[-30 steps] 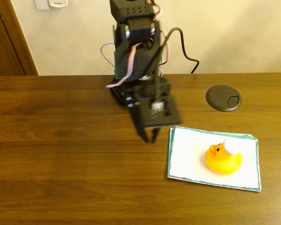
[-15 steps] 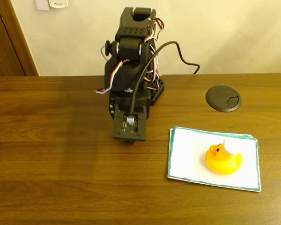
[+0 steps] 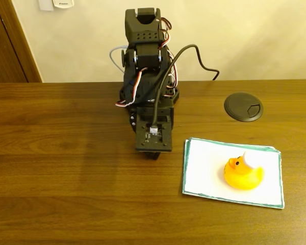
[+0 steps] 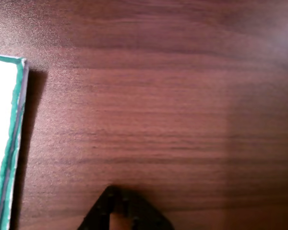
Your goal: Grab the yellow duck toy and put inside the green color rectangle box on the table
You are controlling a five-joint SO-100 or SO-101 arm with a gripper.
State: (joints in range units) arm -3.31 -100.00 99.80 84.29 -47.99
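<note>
Counting one yellow duck toy (image 3: 243, 173), one green color rectangle box (image 3: 204, 176) and one round black grommet (image 3: 243, 106) on the table (image 3: 61, 168). Folded over itself, arm (image 3: 145, 61) pointing the gripper (image 3: 154, 153) straight down near the sheet's left edge. Pincer pressed together; holding nothing. Sitting upright inside the green border, duck well right of the pincer, apart.
</note>
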